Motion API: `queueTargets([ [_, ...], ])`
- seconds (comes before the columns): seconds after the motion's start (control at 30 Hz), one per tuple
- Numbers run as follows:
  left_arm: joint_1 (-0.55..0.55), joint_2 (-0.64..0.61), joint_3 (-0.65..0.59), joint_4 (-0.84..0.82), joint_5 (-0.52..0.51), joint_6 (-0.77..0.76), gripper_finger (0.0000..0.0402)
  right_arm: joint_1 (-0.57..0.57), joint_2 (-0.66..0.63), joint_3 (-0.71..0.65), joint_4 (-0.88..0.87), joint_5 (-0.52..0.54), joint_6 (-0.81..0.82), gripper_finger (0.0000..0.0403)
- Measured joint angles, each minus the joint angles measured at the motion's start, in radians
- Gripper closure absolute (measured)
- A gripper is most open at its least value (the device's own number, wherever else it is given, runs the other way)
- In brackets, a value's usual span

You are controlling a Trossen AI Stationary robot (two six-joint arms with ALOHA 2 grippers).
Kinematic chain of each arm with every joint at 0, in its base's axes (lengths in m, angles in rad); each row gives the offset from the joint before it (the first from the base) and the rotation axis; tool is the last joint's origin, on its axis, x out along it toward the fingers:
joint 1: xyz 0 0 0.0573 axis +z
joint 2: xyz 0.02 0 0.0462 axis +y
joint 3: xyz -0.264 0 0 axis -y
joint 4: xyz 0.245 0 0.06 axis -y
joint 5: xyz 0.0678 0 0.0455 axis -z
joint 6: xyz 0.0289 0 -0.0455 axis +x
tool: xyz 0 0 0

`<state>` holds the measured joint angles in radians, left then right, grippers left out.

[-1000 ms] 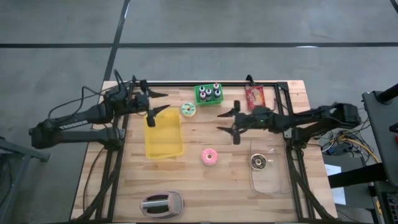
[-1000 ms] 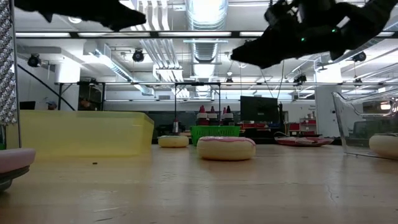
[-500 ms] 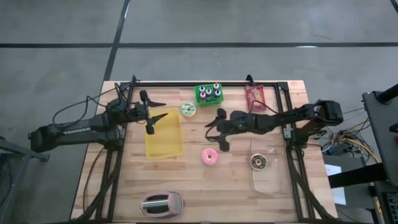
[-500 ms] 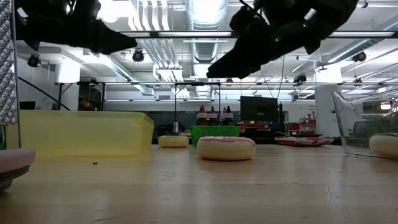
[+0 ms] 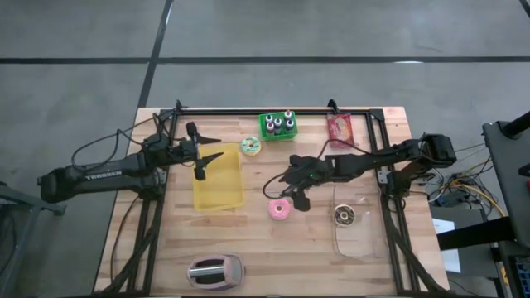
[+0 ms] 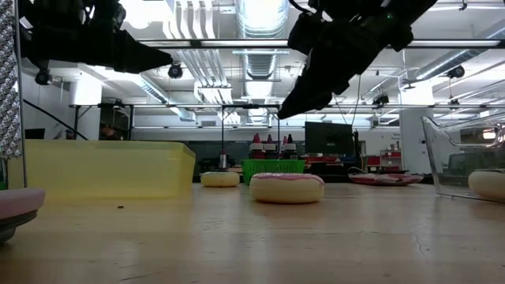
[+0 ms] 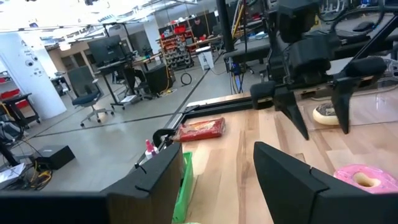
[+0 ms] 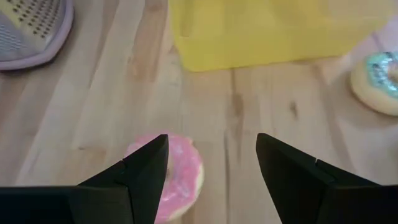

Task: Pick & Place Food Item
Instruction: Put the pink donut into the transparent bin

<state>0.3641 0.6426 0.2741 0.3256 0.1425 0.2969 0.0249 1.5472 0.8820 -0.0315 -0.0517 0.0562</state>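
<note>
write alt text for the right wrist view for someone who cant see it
The right gripper, fingers open, hangs above a pink frosted donut on the wooden table. Beyond lie a yellow plastic bin, a teal-sprinkled donut and a purple-rimmed metal grater.

Two arms, dark grey to black, matte, built of slim tubular links with bulkier joint housings. Left arm (image 5: pixel 108 172): pale lettering along the forearm link; thin black cable looping off its upper side. Right arm (image 5: pixel 389 157): rounded elbow housing, cabling trailing beyond the tabletop (image 5: pixel 248 248) edge. Each hand, left hand (image 5: pixel 203 153) and right hand (image 5: pixel 290 194), carries two flat, tapering black fingers.
</note>
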Motion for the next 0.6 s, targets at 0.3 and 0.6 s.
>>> queueTargets([
  [0.3,0.000,-0.001,0.000,0.003,0.000,-0.010,0.0200,0.036,0.078,0.109,-0.181,0.000,0.024,0.0165],
  [0.6,0.000,-0.004,0.000,-0.003,0.000,-0.014,0.0200,0.037,0.214,0.238,-0.337,0.000,-0.001,0.0165],
])
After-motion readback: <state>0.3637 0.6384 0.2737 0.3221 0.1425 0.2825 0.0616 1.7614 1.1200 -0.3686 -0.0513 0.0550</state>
